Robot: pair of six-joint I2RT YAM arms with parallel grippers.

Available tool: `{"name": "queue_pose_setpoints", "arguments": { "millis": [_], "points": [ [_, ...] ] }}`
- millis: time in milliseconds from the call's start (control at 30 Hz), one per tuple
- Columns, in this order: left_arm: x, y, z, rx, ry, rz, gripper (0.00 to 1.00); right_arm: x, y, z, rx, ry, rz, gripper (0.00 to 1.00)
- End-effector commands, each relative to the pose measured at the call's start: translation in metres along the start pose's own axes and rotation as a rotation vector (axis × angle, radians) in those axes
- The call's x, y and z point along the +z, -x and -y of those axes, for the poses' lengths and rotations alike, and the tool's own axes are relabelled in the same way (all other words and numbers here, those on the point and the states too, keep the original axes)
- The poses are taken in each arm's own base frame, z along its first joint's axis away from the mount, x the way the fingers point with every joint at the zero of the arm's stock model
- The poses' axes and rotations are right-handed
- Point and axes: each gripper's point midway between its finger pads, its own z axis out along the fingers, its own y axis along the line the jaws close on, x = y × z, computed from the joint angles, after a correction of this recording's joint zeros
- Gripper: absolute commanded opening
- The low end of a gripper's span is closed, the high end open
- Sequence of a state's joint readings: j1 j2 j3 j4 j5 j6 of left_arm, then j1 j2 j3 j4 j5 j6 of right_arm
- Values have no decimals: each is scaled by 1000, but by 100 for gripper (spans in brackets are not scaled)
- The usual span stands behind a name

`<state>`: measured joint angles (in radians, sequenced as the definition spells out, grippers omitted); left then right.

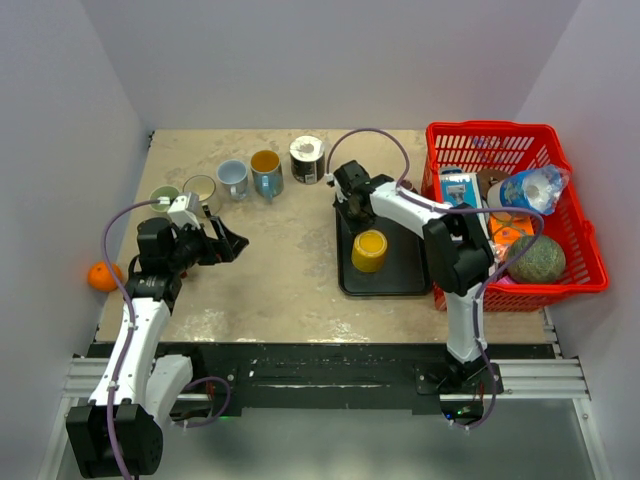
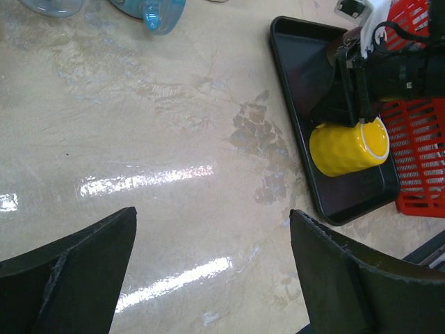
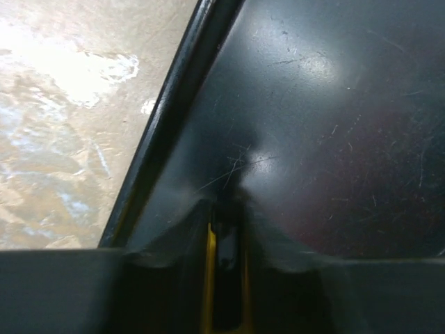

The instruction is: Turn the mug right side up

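The yellow mug stands on end in the black tray. It also shows in the left wrist view, on the tray. I cannot tell whether its upper face is the mouth or the base. My right gripper hovers low over the tray's far left corner, at the mug's far side. In the right wrist view its jaws stand almost together on the yellow mug, with its yellow showing in the thin slit between them. My left gripper is open and empty above the table, left of the tray.
Several mugs stand in a row at the back of the table. A red basket full of items sits right of the tray. An orange lies at the left table edge.
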<state>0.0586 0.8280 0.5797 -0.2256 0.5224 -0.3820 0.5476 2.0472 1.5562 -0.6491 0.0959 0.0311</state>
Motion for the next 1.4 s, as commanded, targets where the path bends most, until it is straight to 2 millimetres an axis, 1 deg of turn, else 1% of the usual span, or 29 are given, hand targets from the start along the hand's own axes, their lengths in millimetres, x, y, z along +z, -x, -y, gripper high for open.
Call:
{"name": "queue_pose_setpoints", "arguments": {
  "millis": [0, 33, 67, 233, 333, 367, 433, 467, 533, 567, 600, 667, 700, 733, 767, 800, 867, 900, 933, 1000, 1033, 1067, 1100, 1133, 1167, 1233, 1267, 1333, 1367],
  "points": [
    [-2, 10, 2, 29, -5, 34, 95, -8, 10, 7, -29, -36, 4, 16],
    [-2, 9, 2, 27, -7, 31, 95, -9, 11, 6, -29, -36, 4, 10],
    [-1, 9, 2, 26, -6, 31, 95, -10, 12, 5, -30, -35, 9, 0],
    [-1, 9, 2, 25, -5, 30, 95, -20, 21, 4, -25, -19, 51, 0],
    [-1, 8, 2, 26, -8, 28, 95, -33, 29, -2, -20, 25, 105, 0],
    [-1, 8, 2, 25, -8, 29, 95, -43, 32, -5, -20, 41, 131, 0],
    [-1, 7, 2, 21, -8, 25, 95, -54, 41, -9, -17, 77, 184, 0],
    [-1, 8, 3, 24, -14, 27, 95, -64, 44, -12, -10, 93, 213, 0],
    [-1, 7, 4, 21, -20, 25, 95, -78, 53, -13, 6, 104, 269, 0],
    [-1, 6, 6, 21, -29, 24, 95, -83, 52, -19, 17, 143, 276, 0],
    [-1, 6, 6, 20, -32, 24, 95, -97, 57, -20, 25, 155, 313, 0],
    [-2, 7, 11, 23, -55, 31, 95, -110, 61, -26, 46, 196, 352, 0],
    [-2, 7, 12, 22, -64, 31, 95, -124, 66, -28, 53, 215, 390, 0],
    [-2, 7, 15, 17, -78, 32, 95, -131, 68, -32, 72, 241, 420, 0],
    [-3, 8, 21, 24, -114, 36, 96, -139, 71, -36, 76, 271, 445, 0],
    [-4, 7, 25, 21, -135, 35, 96, -158, 74, -44, 72, 324, 488, 0],
    [-6, 9, 38, 17, -206, 42, 96, -173, 79, -54, 94, 398, 551, 0],
    [-7, 10, 43, 14, -230, 47, 96, -185, 79, -64, 87, 465, 577, 0],
    [-10, 9, 48, -4, -257, 51, 96, -203, 84, -68, 106, 512, 636, 0],
    [-16, 17, 68, 24, -353, 81, 96, -222, 87, -77, 117, 585, 691, 0],
    [-20, 16, 76, 8, -388, 82, 96, -239, 89, -83, 129, 643, 731, 0],
    [-24, 23, 84, 29, -421, 113, 96, -247, 89, -89, 136, 682, 744, 0],
    [-26, 22, 93, 35, -454, 116, 96, -255, 90, -91, 147, 710, 764, 0],
    [-30, 24, 100, 26, -476, 127, 96, -265, 91, -98, 160, 772, 784, 0],
    [-33, 27, 111, 47, -512, 147, 96, -279, 91, -98, 167, 796, 814, 0],
    [-38, 23, 129, 43, -570, 147, 97, -296, 93, -104, 196, 872, 861, 0],
    [-39, 22, 141, 55, -605, 156, 97, -309, 92, -104, 203, 897, 891, 0],
    [-39, 21, 151, 31, -627, 160, 97, -321, 93, -109, 231, 958, 927, 0],
    [-41, 21, 160, 36, -663, 163, 97, -327, 92, -112, 227, 981, 940, 0]
  ]
}}
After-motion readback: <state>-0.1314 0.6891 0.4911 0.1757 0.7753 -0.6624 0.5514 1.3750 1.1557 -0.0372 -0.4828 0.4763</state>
